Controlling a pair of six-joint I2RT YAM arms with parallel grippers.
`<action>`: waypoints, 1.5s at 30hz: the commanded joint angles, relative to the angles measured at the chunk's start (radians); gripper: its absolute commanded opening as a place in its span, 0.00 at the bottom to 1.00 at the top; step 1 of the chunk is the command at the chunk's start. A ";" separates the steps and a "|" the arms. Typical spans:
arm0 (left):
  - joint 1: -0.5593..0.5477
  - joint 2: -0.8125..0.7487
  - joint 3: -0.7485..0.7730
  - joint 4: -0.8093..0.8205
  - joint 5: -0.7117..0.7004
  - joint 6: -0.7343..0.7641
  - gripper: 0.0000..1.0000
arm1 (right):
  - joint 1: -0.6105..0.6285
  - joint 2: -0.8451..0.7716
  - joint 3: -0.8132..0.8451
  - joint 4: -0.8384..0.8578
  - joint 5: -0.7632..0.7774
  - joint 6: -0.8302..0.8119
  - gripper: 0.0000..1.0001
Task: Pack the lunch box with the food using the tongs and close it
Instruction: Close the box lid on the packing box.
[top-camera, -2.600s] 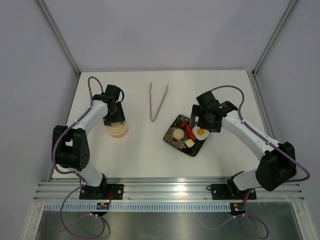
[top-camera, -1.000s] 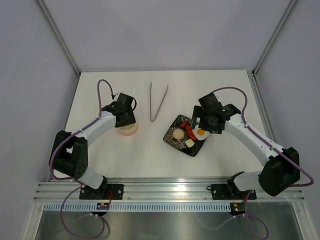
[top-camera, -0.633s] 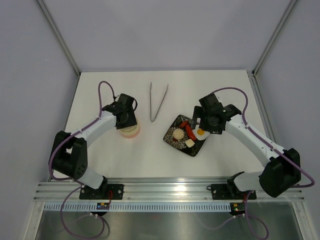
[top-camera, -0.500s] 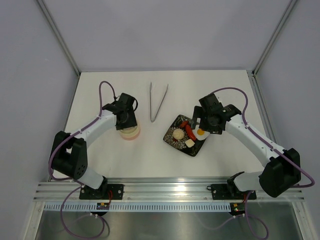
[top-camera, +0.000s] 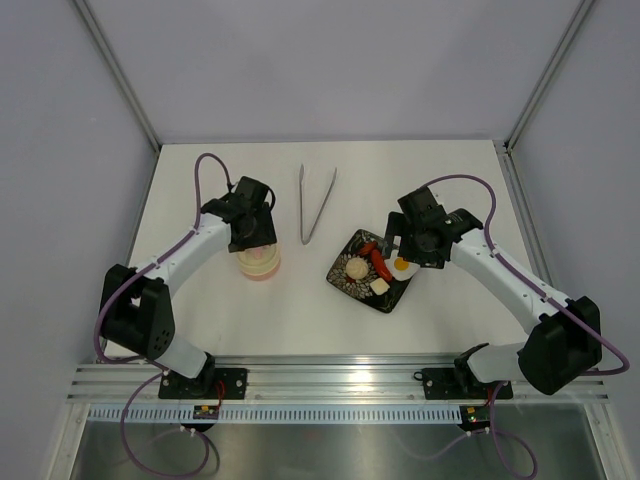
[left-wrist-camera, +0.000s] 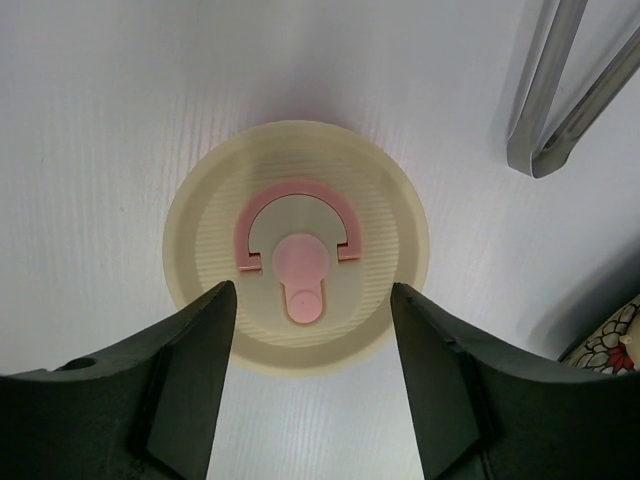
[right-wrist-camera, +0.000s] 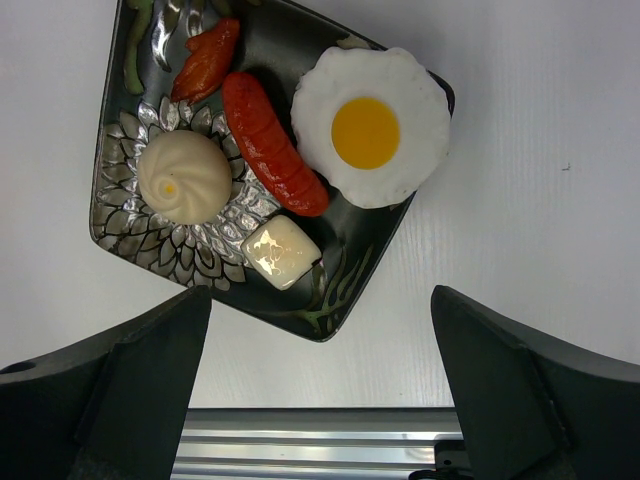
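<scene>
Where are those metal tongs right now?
In the top view the tongs lie far back on the table, between the lunch box on the left and the plate on the right.

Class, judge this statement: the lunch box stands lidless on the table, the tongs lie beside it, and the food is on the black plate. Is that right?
Not quite: the lunch box has its lid on, as the left wrist view shows. The tongs lie beside it, and the food is on the black plate.

Your left arm (top-camera: 185, 252) and right arm (top-camera: 492, 264) wear white shells with black joints, each trailing a purple cable (top-camera: 198, 172).
</scene>
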 joint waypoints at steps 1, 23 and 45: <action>-0.003 -0.014 -0.003 0.001 0.010 0.009 0.71 | -0.001 -0.005 0.004 0.004 -0.001 0.005 0.99; -0.003 0.008 -0.092 0.057 0.021 -0.007 0.52 | 0.001 -0.007 -0.005 0.004 -0.002 0.010 0.99; -0.018 -0.086 -0.185 0.118 -0.021 -0.007 0.28 | -0.001 -0.004 -0.002 0.011 -0.007 0.010 1.00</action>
